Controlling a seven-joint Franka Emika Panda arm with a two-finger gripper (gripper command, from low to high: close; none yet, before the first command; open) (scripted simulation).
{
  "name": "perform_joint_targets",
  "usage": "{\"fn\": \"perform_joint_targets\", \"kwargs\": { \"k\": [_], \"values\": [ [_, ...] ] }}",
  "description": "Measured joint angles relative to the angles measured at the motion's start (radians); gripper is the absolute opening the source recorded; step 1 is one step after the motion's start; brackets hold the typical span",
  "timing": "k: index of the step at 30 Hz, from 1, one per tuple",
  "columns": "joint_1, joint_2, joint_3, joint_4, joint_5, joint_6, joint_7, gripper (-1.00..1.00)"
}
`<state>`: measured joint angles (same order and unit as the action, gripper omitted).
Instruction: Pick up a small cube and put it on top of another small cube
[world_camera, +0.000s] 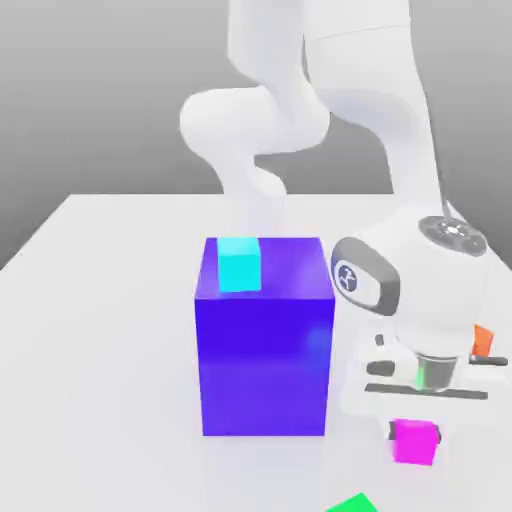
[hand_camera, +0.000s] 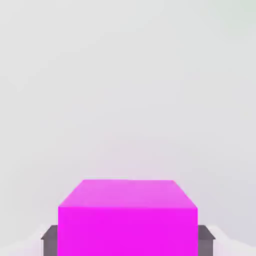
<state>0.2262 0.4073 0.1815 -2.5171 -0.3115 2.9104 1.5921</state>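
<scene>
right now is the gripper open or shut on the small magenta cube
Shut on it: the dark pads of the white gripper meet opposite sides of the magenta cube

Magenta cube (world_camera: 415, 442) between the tool's (world_camera: 415, 434) fingertips (world_camera: 392, 431)

Large block (world_camera: 264, 365): on the table (world_camera: 100, 400). Upper cube (world_camera: 239, 265): on the block's top face, toward the exterior view's left. Gripped cube (world_camera: 415, 442): between the fingers of the gripper (world_camera: 415, 432), to the block's right in that view. Partly hidden piece (world_camera: 483, 341): farther right, behind the gripper
</scene>
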Motion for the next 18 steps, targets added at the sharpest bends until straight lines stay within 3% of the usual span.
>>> {"fn": "perform_joint_targets", "kwargs": {
  "k": [3,8,16,18],
  "values": [
    [-0.016,-0.029,0.021,-0.007,0.02,-0.022,-0.015,-1.0],
    [-0.09,-0.179,0.107,-0.026,0.138,-0.152,-0.122,-1.0],
    [-0.251,-0.126,0.067,0.248,0.193,-0.371,-0.447,-1.0],
    [-0.261,-0.077,0.051,0.281,0.18,-0.355,-0.469,-1.0]
  ]
}}
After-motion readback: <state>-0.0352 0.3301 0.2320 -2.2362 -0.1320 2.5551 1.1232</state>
